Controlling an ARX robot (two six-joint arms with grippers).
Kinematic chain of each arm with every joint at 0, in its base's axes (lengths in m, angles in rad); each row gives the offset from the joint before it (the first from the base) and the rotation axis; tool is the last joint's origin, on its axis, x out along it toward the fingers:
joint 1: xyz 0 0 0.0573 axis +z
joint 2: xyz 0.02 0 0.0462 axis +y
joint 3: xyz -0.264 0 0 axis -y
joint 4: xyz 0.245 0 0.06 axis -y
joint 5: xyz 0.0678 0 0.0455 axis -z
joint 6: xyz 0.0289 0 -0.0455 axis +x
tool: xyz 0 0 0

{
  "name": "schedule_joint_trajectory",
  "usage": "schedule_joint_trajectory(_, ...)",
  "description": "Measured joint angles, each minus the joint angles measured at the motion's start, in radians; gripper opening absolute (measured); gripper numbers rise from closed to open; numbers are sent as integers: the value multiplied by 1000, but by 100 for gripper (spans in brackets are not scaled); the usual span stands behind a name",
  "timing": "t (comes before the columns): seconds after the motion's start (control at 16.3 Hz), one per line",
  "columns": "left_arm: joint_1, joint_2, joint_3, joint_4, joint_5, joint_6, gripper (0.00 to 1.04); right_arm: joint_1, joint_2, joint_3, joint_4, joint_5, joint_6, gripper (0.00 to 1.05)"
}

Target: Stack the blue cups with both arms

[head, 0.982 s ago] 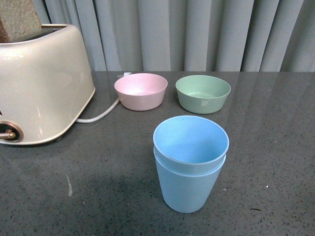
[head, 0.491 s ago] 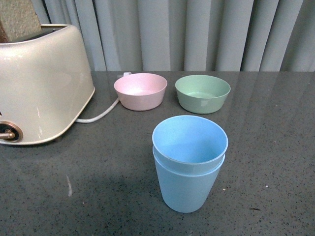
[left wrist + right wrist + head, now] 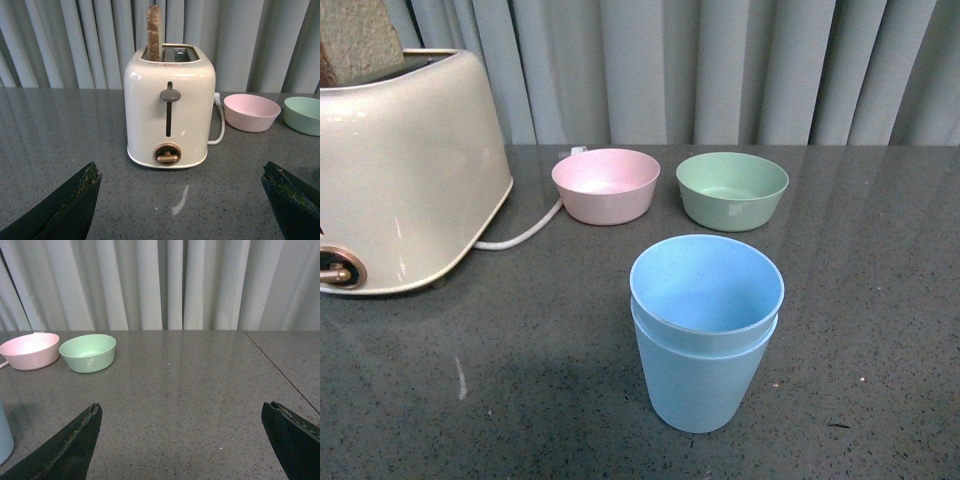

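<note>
Item 1, the blue cups [image 3: 706, 335]: two tumblers, one nested inside the other, upright on the counter, long axis vertical, mouths up. The inner rim sits a little above the outer rim. In the front view they stand at 6 o'clock from the green bowl [image 3: 732, 189], near my body and roughly central. I judge the stack made; what remains, if anything, is seating or leaving it.

Item 2, my right gripper [image 3: 182, 440]: fingers spread wide, nothing between them. A sliver of pale blue cup wall shows at the edge of the right wrist view, so the stack lies off toward 9 o'clock from this gripper, apart from it. This arm looks the nearer of the two.

Item 3, my left gripper [image 3: 180, 202]: fingers likewise spread wide, holding nothing, facing the toaster [image 3: 170, 107]. No cup in its view.

Item 4, surface: dark grey speckled countertop [image 3: 880, 300], flat, slightly glossy.

Item 5, room: pink bowl [image 3: 606, 185] just beside the green one, both behind the stack and apart from it; toaster cord trailing toward the pink bowl; pale curtain behind. Open counter at 3 o'clock of the stack.
</note>
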Motion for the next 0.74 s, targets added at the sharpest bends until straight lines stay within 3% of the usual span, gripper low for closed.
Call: schedule_joint_trajectory(0.74,0,0,0,0,0,0,98,0,0,0,0,0,0,98)
